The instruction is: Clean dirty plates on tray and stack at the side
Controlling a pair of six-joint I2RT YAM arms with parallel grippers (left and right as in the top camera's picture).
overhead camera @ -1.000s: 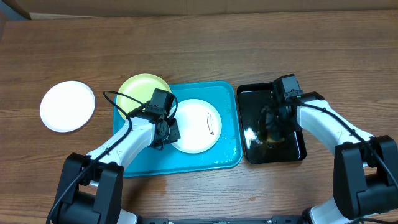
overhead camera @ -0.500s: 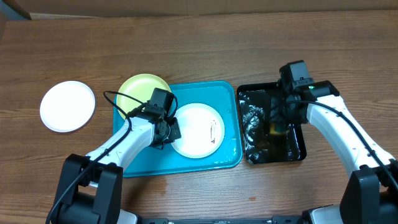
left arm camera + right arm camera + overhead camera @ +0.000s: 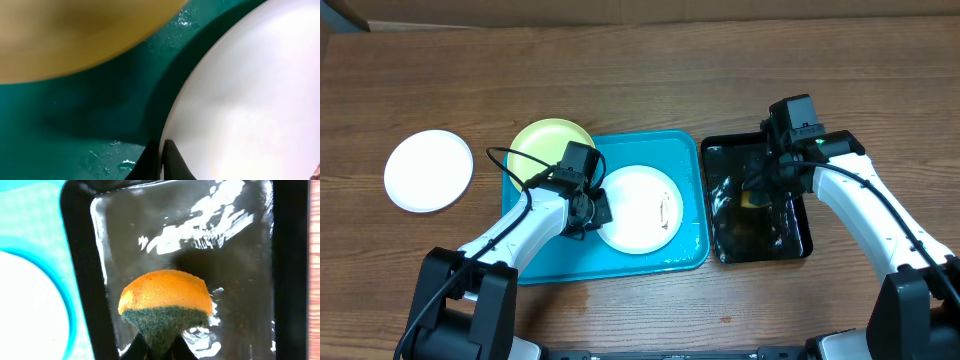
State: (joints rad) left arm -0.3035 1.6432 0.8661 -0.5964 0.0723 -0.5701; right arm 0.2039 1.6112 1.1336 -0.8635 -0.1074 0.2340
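So here's where things are standing: the left gripper (image 3: 594,212) is pinching the left rim of the smeared white plate (image 3: 638,208), which is lying flat in the turquoise tray (image 3: 620,262). In the left wrist view the fingertips (image 3: 170,161) are closing right on that plate's edge, so it's clamped shut on the rim and not just hovering.

The right gripper (image 3: 757,197) is squeezing a sponge (image 3: 165,302), orange on top with a green scrubby side, and it's hanging over the black tray (image 3: 804,240) just right of the turquoise one. That black tray is holding water, judging by the shiny ripples. I'm guessing the sponge is getting wet there, though I can't tell whether it's touching the water or sitting just above it.

Progress-wise, I'd say about a third of the way. The other white plate (image 3: 428,170) is sitting alone on the table (image 3: 640,70), well apart from the tray on the far left, and it's looking spotless, so I'm reading that as the start of the clean stack. The clamped plate is showing a small dark smear near its right side, so it isn't wiped yet. The yellow-green plate (image 3: 548,145) is sitting at the tray's back left corner, partly hanging over the rim, and I can't make out whether it's dirty. So two plates are waiting to be scrubbed and stacked.
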